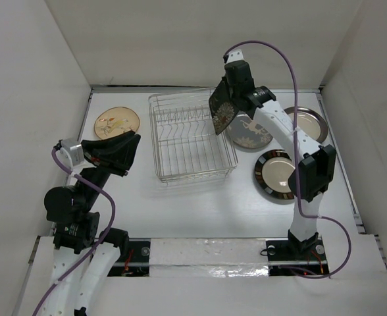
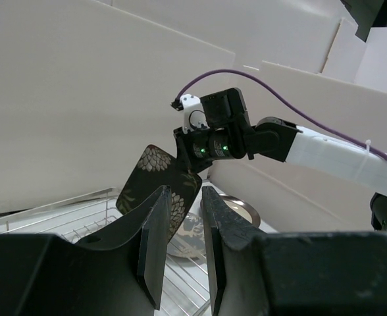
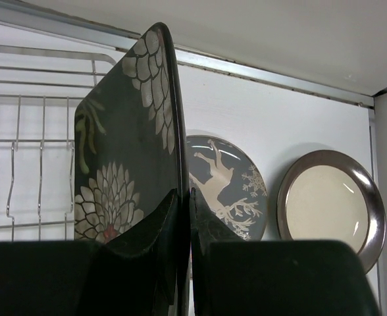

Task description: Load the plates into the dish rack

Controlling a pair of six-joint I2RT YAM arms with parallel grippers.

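Observation:
The silver wire dish rack [image 1: 192,137] stands mid-table with no plate in it. My right gripper [image 1: 229,97] is shut on the rim of the dark squarish floral plate [image 1: 222,112], holding it on edge above the rack's right side. In the right wrist view the fingers pinch that plate [image 3: 124,145] at its edge. The tan plate [image 1: 116,122] lies flat left of the rack. My left gripper [image 1: 131,150] hovers near it, open, with nothing between its fingers [image 2: 155,243].
Right of the rack lie the grey plate with the white motif [image 1: 249,131], the grey-rimmed cream plate [image 1: 307,123] and the black-rimmed cream plate [image 1: 276,174]. White walls enclose the table at the back and on both sides.

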